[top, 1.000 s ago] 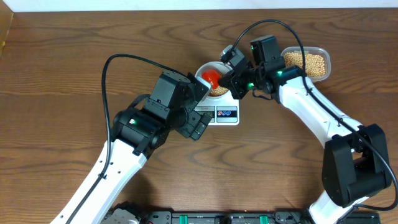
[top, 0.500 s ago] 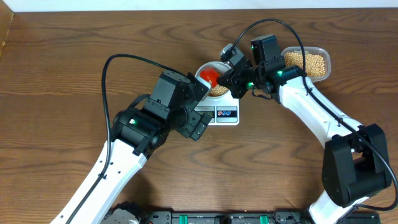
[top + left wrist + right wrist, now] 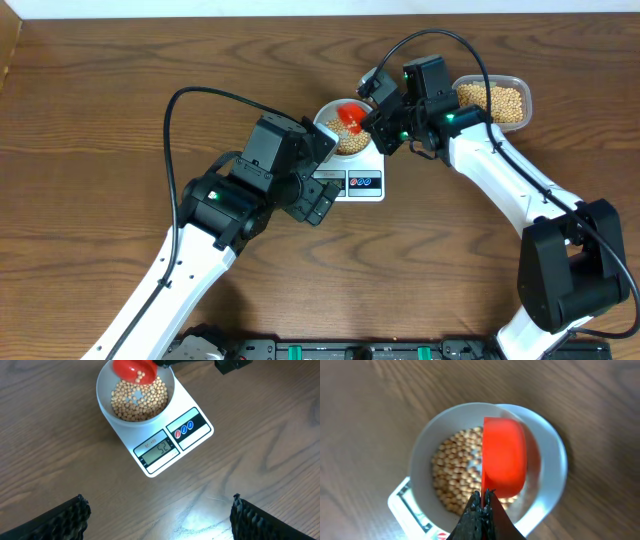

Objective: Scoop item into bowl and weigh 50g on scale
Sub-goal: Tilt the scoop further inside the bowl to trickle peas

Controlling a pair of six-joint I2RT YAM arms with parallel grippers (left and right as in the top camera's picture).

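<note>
The pale bowl [image 3: 102, 395] stands on the white scale [image 3: 199, 435], partly filled with tan beans [image 3: 137, 400]. The display [image 3: 159, 448] reads 52. My right gripper [image 3: 484, 497] is shut on the thin handle of a red scoop [image 3: 505, 457], which hangs tilted on its side over the bowl's far half, with a few beans at its mouth [image 3: 142, 376]. Overhead, the scoop [image 3: 351, 114] sits above the bowl [image 3: 324, 118] with the right gripper [image 3: 376, 108] beside it. My left gripper [image 3: 159, 502] is open over bare wood in front of the scale, holding nothing.
A clear plastic tub [image 3: 492, 100] with more beans sits at the back right, behind the right arm. The left arm [image 3: 230, 200] reaches in from the lower left and covers the scale's left part [image 3: 365, 183] in the overhead view.
The right gripper has shifted the red scoop toward the far side of the bowl, uncovering more beans. The left arm has not moved.
</note>
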